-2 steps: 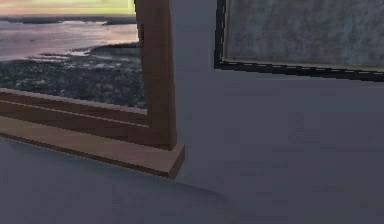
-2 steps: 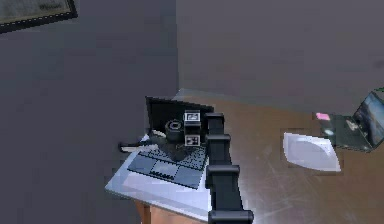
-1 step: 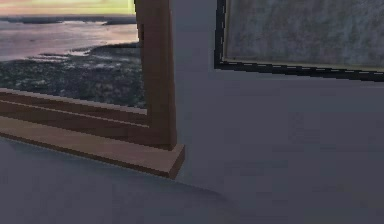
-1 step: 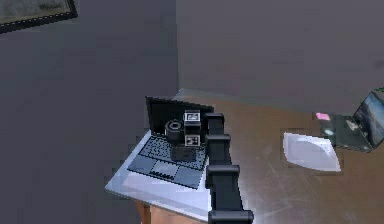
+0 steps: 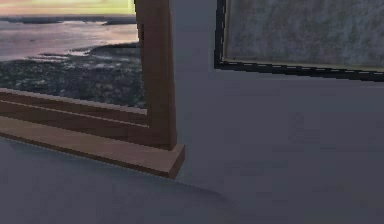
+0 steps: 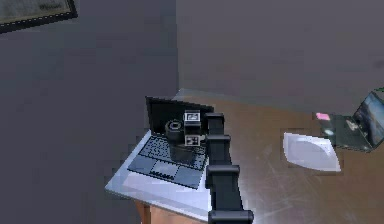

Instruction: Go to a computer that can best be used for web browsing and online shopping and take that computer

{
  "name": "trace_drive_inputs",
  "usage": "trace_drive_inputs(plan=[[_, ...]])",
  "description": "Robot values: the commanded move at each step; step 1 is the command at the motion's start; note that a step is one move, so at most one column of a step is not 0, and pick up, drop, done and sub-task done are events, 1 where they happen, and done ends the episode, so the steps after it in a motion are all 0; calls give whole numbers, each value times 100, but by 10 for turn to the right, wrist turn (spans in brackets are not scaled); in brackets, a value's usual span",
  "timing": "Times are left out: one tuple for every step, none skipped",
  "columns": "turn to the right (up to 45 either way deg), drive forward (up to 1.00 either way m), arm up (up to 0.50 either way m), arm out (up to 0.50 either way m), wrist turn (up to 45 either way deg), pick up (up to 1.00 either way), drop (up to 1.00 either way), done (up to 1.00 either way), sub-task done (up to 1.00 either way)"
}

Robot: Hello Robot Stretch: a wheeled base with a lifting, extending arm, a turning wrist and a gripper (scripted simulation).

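An open dark laptop [image 6: 165, 150] stands on a pale grey mat [image 6: 125, 182] at the near corner of a brown tabletop [image 6: 265, 135], its screen facing the arm side camera. The arm [image 6: 222, 175] rises from the bottom edge, and two white marker squares [image 6: 192, 121] sit at its far end. The gripper [image 6: 174, 129] lies in front of the laptop's screen and keyboard, so I cannot tell whether it holds anything. A second open laptop [image 6: 368, 120] stands at the arm side view's right edge.
A white flat dish [image 6: 310, 151] and a small pink thing [image 6: 322, 116] lie on the tabletop toward the right. A framed picture [image 6: 35, 12] hangs on the wall. Ahead are a wooden-framed window [image 5: 150, 70] with its sill [image 5: 100, 145] and a dark-framed picture [image 5: 300, 35].
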Motion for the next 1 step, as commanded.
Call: trace_drive_inputs(plan=[[0, 0, -30, 0, 0, 0, 0, 0, 0]])
